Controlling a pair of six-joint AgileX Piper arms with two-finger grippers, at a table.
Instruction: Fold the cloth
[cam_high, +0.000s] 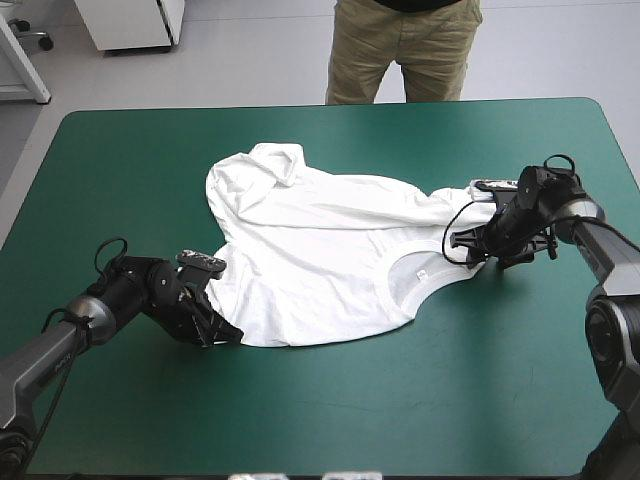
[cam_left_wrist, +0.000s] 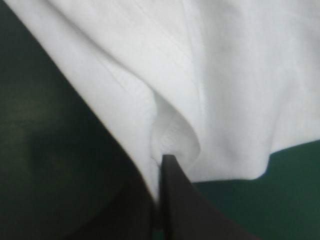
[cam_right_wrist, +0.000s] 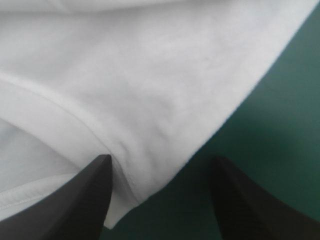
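Note:
The white T-shirt (cam_high: 320, 260) lies mostly flat at mid-table, its far-left part bunched and its collar (cam_high: 415, 275) toward the right. My left gripper (cam_high: 228, 333) sits low at the shirt's near-left corner. In the left wrist view, the left gripper (cam_left_wrist: 162, 160) has its black fingers meeting in a point with the hemmed edge of the T-shirt (cam_left_wrist: 225, 75) pinched between them. My right gripper (cam_high: 462, 250) rests at the shoulder beside the collar. In the right wrist view, the right gripper (cam_right_wrist: 160, 167) stands open, and a corner of the T-shirt (cam_right_wrist: 150, 75) reaches in between its fingers.
The teal-green cover (cam_high: 480, 380) shows bare on all sides of the shirt, widest along the table's near edge and at the far right.

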